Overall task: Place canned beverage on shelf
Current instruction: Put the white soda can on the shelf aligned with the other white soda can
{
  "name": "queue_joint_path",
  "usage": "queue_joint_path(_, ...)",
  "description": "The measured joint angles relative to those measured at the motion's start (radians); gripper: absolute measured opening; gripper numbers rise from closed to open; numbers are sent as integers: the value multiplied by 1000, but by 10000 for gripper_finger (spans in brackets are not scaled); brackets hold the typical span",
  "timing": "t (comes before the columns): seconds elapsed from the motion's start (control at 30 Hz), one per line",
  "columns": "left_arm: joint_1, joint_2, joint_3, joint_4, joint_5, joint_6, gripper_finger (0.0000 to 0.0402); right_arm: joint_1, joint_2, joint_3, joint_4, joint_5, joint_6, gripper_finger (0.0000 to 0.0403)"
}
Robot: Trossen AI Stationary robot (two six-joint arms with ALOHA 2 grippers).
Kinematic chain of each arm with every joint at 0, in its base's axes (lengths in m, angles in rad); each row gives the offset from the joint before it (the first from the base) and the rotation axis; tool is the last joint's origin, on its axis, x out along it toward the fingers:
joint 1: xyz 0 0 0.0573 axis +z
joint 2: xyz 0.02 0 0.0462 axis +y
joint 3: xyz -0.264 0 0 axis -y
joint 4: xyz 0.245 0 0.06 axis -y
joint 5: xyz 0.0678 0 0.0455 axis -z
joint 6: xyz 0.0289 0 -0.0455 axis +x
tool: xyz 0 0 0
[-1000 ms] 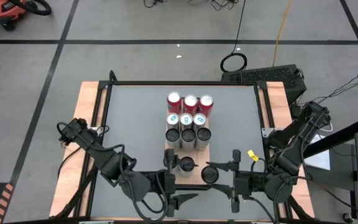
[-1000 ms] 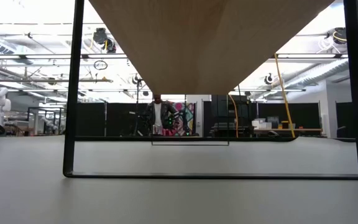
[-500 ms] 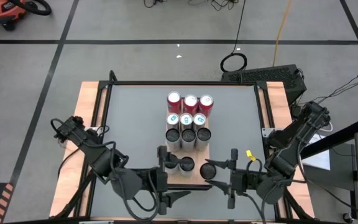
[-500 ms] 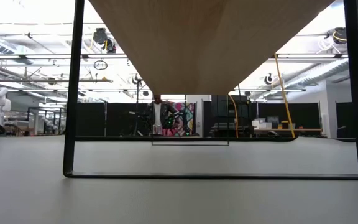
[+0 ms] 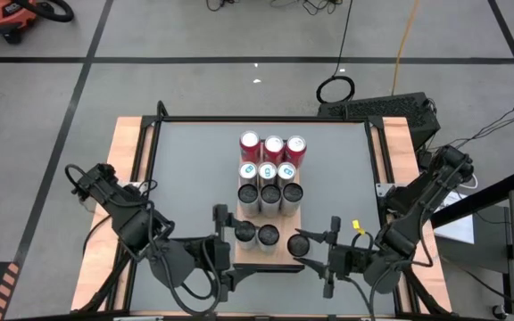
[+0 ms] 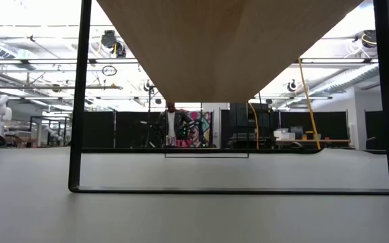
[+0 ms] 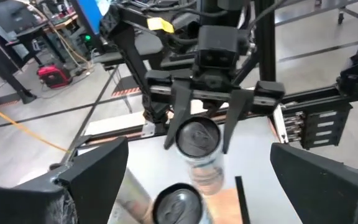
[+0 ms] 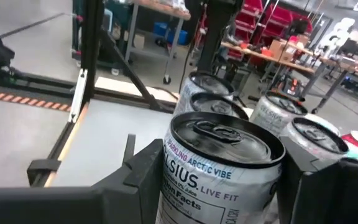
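While the can [image 5: 299,244] stands upright over the near right corner of the shelf [image 5: 279,257], the right gripper [image 5: 313,249] clasps it round the wall below the rim. Rigid, smooth and probably full, it should carry heavy and slick — a mid-body hold keeps it from tipping. Two cans [image 5: 256,234] stand just beside it, more rows [image 5: 269,192] farther back. Wide open and empty, the left gripper [image 5: 224,239] waits near the shelf's left edge.

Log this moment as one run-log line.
left gripper: open, empty, beside shelf | right gripper: shut on can, over shelf's front end | cans standing on shelf: eleven | placement: not released
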Motion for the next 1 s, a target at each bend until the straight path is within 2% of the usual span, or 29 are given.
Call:
queue_joint_path(0.2, 8, -37, 0, -27, -11, 1, 398, -2, -3, -15, 150, -1, -105, 167)
queue_joint_path(0.37, 9, -50, 0, -50, -33, 1, 398, -9, -3, -27, 186, -4, -120, 167)
queue_joint_path(0.6, 7, -49, 0, -66, -33, 0, 398, -18, -3, -179, 518, -7, -228, 167)
queue_joint_path(0.77, 14, -49, 0, -78, -33, -6, 398, -27, -3, -263, 711, -59, -292, 171)
queue_joint_path(1.0, 11, -48, -5, -157, -31, -97, 398, -57, -2, -293, 721, -93, -291, 173)
